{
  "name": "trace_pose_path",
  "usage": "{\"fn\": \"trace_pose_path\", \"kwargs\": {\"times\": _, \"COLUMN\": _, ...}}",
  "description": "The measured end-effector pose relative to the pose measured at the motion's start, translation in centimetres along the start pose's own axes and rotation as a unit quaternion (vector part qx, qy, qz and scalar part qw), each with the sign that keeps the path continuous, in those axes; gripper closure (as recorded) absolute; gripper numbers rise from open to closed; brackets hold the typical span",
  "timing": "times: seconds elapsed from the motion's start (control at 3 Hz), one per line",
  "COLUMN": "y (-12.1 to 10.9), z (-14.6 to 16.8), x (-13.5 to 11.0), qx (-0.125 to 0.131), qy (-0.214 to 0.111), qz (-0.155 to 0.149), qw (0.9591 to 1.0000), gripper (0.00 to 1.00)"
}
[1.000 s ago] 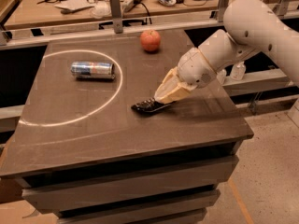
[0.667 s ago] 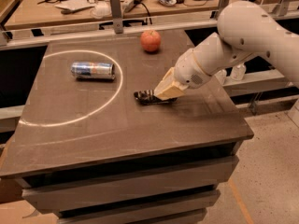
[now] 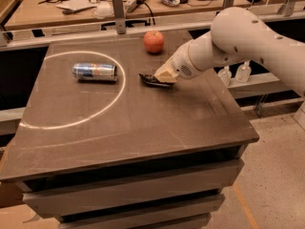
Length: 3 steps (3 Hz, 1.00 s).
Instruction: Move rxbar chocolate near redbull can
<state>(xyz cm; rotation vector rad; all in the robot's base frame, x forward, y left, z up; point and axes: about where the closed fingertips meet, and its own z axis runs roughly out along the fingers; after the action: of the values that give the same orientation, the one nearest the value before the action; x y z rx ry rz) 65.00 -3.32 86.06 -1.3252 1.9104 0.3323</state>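
The rxbar chocolate (image 3: 148, 79) is a flat black bar, held at its right end by my gripper (image 3: 161, 78), low over the brown table (image 3: 143, 128) just right of the middle. The gripper's tan fingers are shut on it, and the bar's left end sticks out toward the can. The redbull can (image 3: 94, 71), silver and blue, lies on its side at the left of the table, inside a white painted arc. The bar is about a can's length to the right of it.
A red apple (image 3: 154, 41) sits at the table's far edge, just behind the gripper. The white arm (image 3: 238, 37) reaches in from the right. A cluttered bench (image 3: 119, 4) runs behind the table. Two small bottles (image 3: 236, 73) stand on a low ledge at the right.
The gripper has carried the bar away from the table's middle toward the far side, closer to the apple. The can and the apple have not moved.
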Motion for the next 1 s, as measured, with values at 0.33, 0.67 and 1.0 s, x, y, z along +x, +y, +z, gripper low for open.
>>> {"fn": "trace_pose_path", "kwargs": {"times": 0.33, "y": -1.5, "z": 1.5, "x": -2.6, "qx": 0.011, "qy": -0.027, "qz": 0.006, "qw": 0.9996, "gripper": 1.0}}
{"fn": "trace_pose_path", "kwargs": {"times": 0.67, "y": -2.2, "z": 3.6, "x": -5.8, "qx": 0.009, "qy": -0.061, "qz": 0.009, "qw": 0.9981, "gripper": 0.98}}
{"fn": "trace_pose_path", "kwargs": {"times": 1.0, "y": -2.2, "z": 4.5, "x": -7.1, "qx": 0.0, "qy": -0.075, "qz": 0.017, "qw": 0.997, "gripper": 0.84}}
